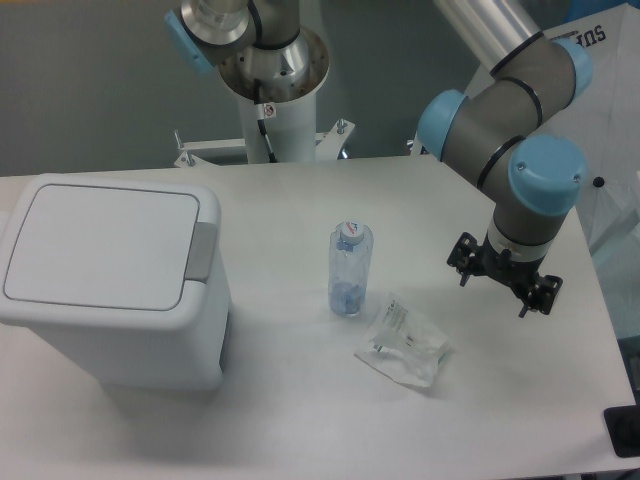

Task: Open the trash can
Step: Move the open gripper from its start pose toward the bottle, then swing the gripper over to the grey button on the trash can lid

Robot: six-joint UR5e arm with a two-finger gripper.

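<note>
Trash can (110, 285) lid closed. Bottle (350, 268) and crumpled bag (403, 344) lie between it and gripper (504, 276); jaws spread, empty.

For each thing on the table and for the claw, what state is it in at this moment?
trash can: upright, lid shut flat, grey push tab not pressed.
bottle: standing upright, cap on, nearly empty.
plastic bag: lying flat and crumpled, right of the bottle.
claw: open, holding nothing, above the table, far right of the trash can.
</note>
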